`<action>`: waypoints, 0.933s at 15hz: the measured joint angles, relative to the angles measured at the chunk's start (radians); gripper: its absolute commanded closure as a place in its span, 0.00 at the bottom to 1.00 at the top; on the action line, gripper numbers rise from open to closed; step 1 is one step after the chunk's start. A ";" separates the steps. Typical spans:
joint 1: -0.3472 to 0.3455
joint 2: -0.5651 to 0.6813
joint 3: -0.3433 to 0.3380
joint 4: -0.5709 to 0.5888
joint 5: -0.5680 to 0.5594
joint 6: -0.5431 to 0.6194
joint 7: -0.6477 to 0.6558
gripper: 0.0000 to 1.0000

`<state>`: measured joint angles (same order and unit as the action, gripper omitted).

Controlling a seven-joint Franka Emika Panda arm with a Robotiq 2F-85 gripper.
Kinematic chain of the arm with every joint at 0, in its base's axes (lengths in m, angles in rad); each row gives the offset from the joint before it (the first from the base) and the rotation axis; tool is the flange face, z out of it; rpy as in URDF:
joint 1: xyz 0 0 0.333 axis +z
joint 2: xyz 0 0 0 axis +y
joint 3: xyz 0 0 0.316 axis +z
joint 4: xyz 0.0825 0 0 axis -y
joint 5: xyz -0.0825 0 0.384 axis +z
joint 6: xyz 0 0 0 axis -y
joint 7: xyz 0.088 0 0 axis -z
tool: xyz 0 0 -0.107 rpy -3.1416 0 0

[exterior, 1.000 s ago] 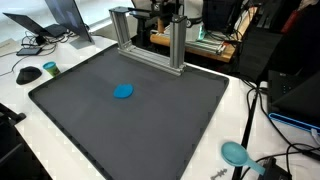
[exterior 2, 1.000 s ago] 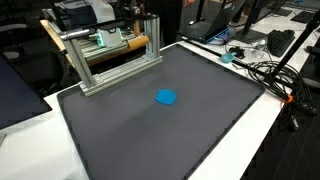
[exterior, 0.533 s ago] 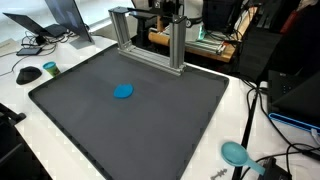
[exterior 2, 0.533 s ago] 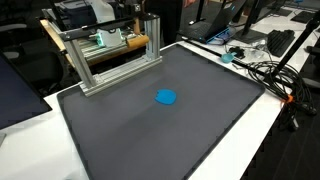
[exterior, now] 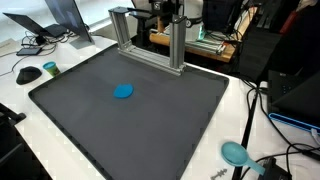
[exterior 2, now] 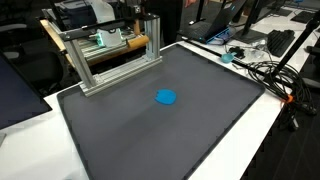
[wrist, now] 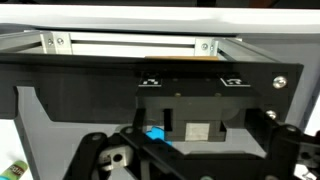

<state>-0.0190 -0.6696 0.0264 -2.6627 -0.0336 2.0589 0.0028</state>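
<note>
My wrist view is mostly the aluminium frame up close: a pale crossbar with two bolted brackets and black panels under it. My pincer sits at the bottom edge with its fingers spread well apart, gripping nothing. There's a tiny blue scrap between the dark parts, and I honestly can't tell if it's the disc.

The outside cameras give what the wrist doesn't, which is the whole layout. The blue disc lies flat on the dark mat, roughly mid-mat and well apart from the frame at the mat's far edge. It's the same in both exterior views. I can't pick my pincer out of the clutter behind the frame there.

Count: one blue disc, one mat, and one frame with two uprights. In an exterior view there's also one teal round thing off the mat on the white bench, plus one computer mouse. A bunch of cables shows in an exterior view.

The disc is small, round, flat, plain bright blue, no markings I can see.
</note>
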 measured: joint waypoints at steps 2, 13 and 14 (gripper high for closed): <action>0.001 -0.004 0.005 0.004 -0.002 0.001 0.000 0.00; 0.012 0.054 0.074 0.155 -0.047 0.002 0.004 0.00; 0.012 0.081 0.078 0.177 -0.049 0.003 0.008 0.00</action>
<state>-0.0067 -0.5889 0.1049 -2.4852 -0.0823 2.0618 0.0104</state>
